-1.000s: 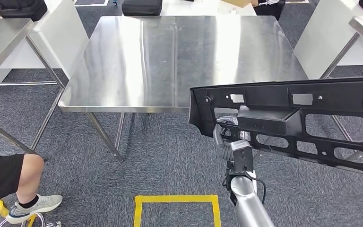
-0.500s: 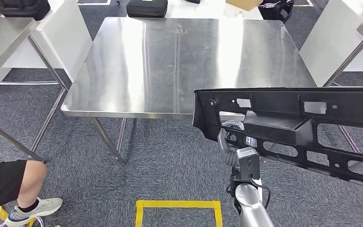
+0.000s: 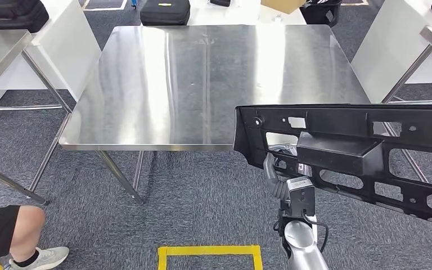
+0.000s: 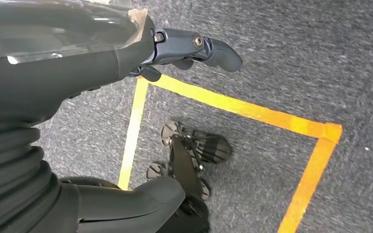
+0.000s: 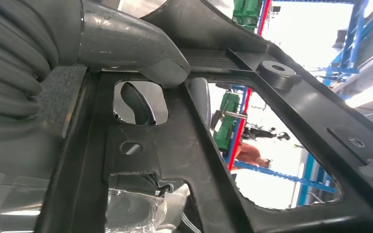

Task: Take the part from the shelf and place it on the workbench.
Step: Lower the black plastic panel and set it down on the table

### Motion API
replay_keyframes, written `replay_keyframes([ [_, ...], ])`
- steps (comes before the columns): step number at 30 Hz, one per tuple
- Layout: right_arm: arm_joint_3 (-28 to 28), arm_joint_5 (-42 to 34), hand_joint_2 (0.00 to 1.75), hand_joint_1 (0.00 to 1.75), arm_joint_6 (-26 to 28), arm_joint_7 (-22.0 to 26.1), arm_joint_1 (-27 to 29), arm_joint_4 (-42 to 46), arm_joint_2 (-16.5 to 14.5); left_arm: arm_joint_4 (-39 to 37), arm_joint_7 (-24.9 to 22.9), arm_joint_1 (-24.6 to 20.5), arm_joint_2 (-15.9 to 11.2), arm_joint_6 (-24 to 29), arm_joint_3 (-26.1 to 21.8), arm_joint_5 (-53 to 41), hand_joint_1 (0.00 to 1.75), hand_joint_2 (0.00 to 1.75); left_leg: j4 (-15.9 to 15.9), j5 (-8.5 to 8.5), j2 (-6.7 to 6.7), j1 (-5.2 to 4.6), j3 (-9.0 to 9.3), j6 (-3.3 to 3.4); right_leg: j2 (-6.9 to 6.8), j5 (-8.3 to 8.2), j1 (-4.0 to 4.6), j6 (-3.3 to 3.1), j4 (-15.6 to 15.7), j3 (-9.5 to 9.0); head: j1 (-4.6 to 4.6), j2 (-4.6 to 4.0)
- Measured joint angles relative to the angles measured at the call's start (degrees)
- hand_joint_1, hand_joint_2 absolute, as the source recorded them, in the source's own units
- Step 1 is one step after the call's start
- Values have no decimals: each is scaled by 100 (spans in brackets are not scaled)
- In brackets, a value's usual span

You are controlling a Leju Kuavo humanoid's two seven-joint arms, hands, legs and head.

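Half the job looked done: the right hand [image 3: 281, 169] gripped the long black plastic part [image 3: 360, 152], off the shelf, above the carpet, just short of the steel workbench [image 3: 163, 84] ahead. Left hand [image 4: 126, 63] hung unclenched, holding nothing.

No text, label or number seems readable on anything at this resolution.
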State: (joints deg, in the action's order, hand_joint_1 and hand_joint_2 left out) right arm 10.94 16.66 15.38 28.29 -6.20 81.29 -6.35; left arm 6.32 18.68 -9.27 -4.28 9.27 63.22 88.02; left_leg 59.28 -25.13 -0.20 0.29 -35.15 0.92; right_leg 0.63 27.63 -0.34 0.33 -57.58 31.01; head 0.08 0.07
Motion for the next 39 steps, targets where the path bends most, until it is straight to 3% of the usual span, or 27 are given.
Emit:
replay_keyframes([
  [2, -9, 27, 175, 175, -30, -10, 6, 27, -8, -12, 13, 3, 1, -10, 8, 20, 0, 175, -113, -36, -3, -39, 65, 45, 2, 26, 17, 58, 11, -2, -2, 0],
  [5, -18, 42, 175, 175, -49, -19, 12, 85, -23, -22, 24, 15, 10, -19, 14, 33, 0, 175, -199, -32, -5, -8, 152, 144, -6, 119, 17, 127, -134, 64, 2, 0],
  [6, -25, 43, 175, 175, -53, -20, 9, 101, -25, -23, 26, 14, 13, -22, 15, 35, 0, 175, -232, -37, -3, 11, 194, 178, -10, 216, 20, 132, -384, 193, 4, 0],
  [8, -46, 53, 175, 175, -70, -20, 18, 109, -22, -26, 28, 15, 14, -29, 17, 45, 0, 175, -241, -78, -4, 13, 236, 219, -13, 465, 3, 127, -1174, 646, 8, 0],
  [10, -71, 68, 175, 175, -91, -22, 51, 109, -18, -26, 29, 25, 21, -41, 29, 75, 0, 175, -239, -129, -15, 14, 280, 220, -14, 544, -21, 173, -1705, 1033, 7, 0],
  [11, -82, 73, 175, 175, -100, -22, 62, 109, -16, -26, 29, 31, 26, -46, 40, 92, 0, 175, -238, -160, -23, 17, 319, 210, -17, 435, -34, 225, -1641, 1065, 7, 0],
  [12, -91, 74, 175, 175, -103, -23, 65, 109, -14, -26, 30, 36, 33, -50, 51, 105, 0, 175, -237, -198, -30, 22, 373, 193, -22, 235, -50, 287, -1339, 972, 8, 0],
  [14, -102, 74, 175, 175, -106, -23, 63, 108, -15, -29, 34, 37, 41, -54, 67, 115, 0, 175, -230, -293, -40, 12, 473, 136, -44, -195, -73, 373, -485, 615, 12, 0],
  [16, -108, 75, 175, 175, -107, -24, 65, 108, -16, -35, 41, 31, 36, -55, 72, 117, 0, 175, -222, -370, -42, -13, 512, 72, -53, -349, -70, 319, -48, 412, 9, 0],
  [20, -124, 76, 175, 175, -108, -26, 63, 116, -20, -39, 48, 24, 32, -55, 81, 117, 0, 175, -131, -500, -27, 25, 505, -41, -29, -267, -74, 111, -21, 343, 4, 0],
  [22, -131, 75, 175, 175, -109, -26, 56, 124, -27, -39, 51, 18, 34, -55, 87, 117, 0, 175, 407, -736, -14, 41, 236, -90, -32, -218, -95, 16, -10, 268, -1, 0],
  [24, -134, 78, 175, 175, -111, -25, 60, 124, -30, -39, 51, 28, 36, -55, 91, 117, 0, 175, 1216, -994, -8, 44, -263, -117, -38, -160, -79, -41, -11, 210, -4, 0],
  [25, -135, 79, 175, 175, -111, -25, 65, 124, -30, -39, 51, 36, 36, -55, 93, 117, 0, 175, 1466, -1003, -7, 44, -470, -120, -34, -132, -71, -51, -12, 181, -5, 0],
  [26, -137, 80, 175, 175, -111, -25, 68, 124, -30, -39, 51, 42, 37, -55, 94, 117, 0, 175, 1496, -890, -6, 44, -571, -112, -28, -101, -65, -50, -12, 144, -5, 0],
  [27, -139, 80, 175, 175, -111, -25, 70, 124, -30, -40, 51, 43, 37, -55, 95, 117, 0, 175, 1292, -665, -5, 44, -552, -95, -19, -67, -62, -43, -12, 96, -5, 0],
  [29, -150, 80, 175, 175, -111, -25, 68, 124, -30, -45, 51, 38, 34, -55, 96, 117, 0, 175, 515, -162, -2, 33, -269, -38, -9, 10, -50, -10, -8, -11, -3, 0],
  [30, -156, 80, 175, 175, -111, -25, 62, 124, -31, -49, 51, 33, 33, -55, 96, 117, 0, 175, 194, -30, -1, 19, -122, -9, -6, 46, -33, 19, -8, -46, -3, 0],
  [31, -163, 81, 175, 175, -111, -24, 58, 124, -32, -52, 50, 28, 33, -55, 97, 117, 0, 175, 6, 16, 0, 1, -29, 15, -6, 72, -19, 48, -6, -63, 0, 0],
  [34, -174, 89, 175, 175, -111, -22, 57, 133, -44, -58, 45, 23, 28, -45, 102, 117, 0, 175, -101, -26, -3, -24, 45, 87, -13, 117, -9, 135, 13, -70, 0, 0],
  [36, -178, 93, 175, 175, -111, -16, 53, 156, -54, -62, 46, 16, 22, -38, 110, 117, 0, 175, -177, -28, -1, 1, 126, 160, -21, 226, -3, 167, -211, 33, 3, 0],
  [39, -191, 95, 175, 175, -111, -9, 57, 169, -54, -66, 49, -10, 11, -55, 142, 117, 0, 175, -212, -78, -1, 12, 205, 236, -24, 570, -15, 158, -1342, 700, 8, 0],
])
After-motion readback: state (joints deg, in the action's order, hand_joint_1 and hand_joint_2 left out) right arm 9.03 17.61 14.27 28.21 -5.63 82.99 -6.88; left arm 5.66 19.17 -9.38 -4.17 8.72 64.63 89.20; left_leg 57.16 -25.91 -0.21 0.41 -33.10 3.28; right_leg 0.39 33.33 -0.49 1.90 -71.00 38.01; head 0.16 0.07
